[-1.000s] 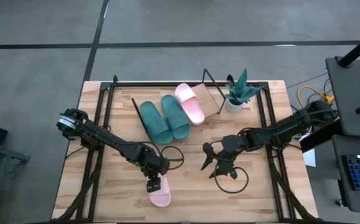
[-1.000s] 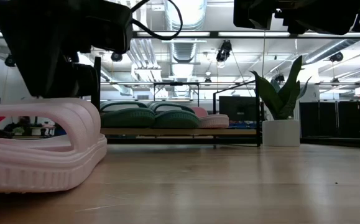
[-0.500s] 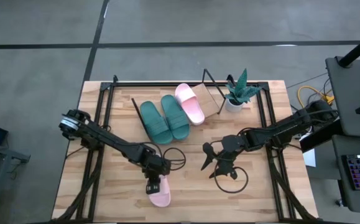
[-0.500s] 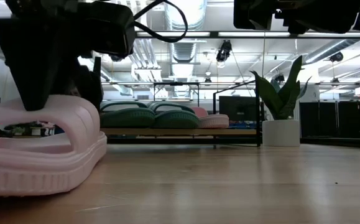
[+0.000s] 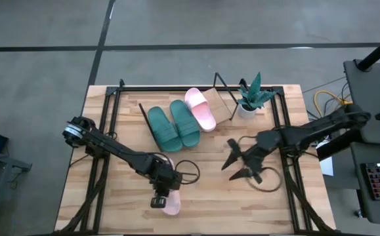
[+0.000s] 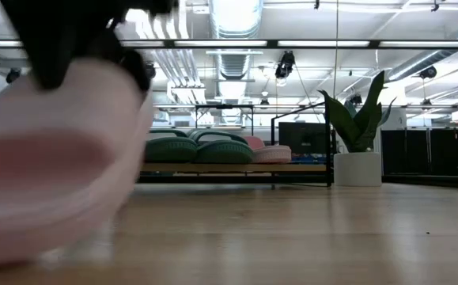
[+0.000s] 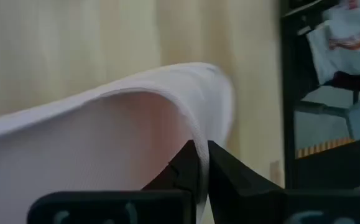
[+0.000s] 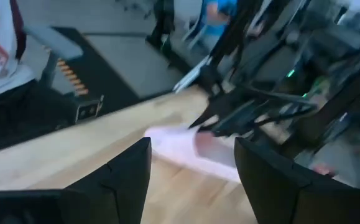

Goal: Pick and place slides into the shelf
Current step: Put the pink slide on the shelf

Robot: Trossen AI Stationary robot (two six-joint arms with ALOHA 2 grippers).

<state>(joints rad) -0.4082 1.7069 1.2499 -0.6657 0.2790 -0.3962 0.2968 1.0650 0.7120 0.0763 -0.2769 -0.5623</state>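
**One pink slide in the gripper, three on the shelf**

Three slides sit on the shelf (image 5: 224, 105) at the far side of the surface (image 5: 203, 196). Two are dark green slides (image 5: 174, 126), side by side. Just beside them lies a pink slide (image 5: 201, 109). A white pot with a green plant (image 5: 249, 98) stands near the end of the shelf.

The other pink slide (image 5: 170, 206) is at the near side of the surface, well apart from the shelf. The left gripper (image 5: 158, 202) is pinched tight on this slide. In the left wrist view its two dark fingers (image 7: 189, 171) squeeze the pink strap between them. In the low view the slide (image 6: 54, 166) looks big and blurry, so I cannot tell if it touches the surface.

The right gripper (image 5: 241, 164) hangs over the middle of the surface. Its fingers (image 8: 120, 177) are spread wide and hold nothing.
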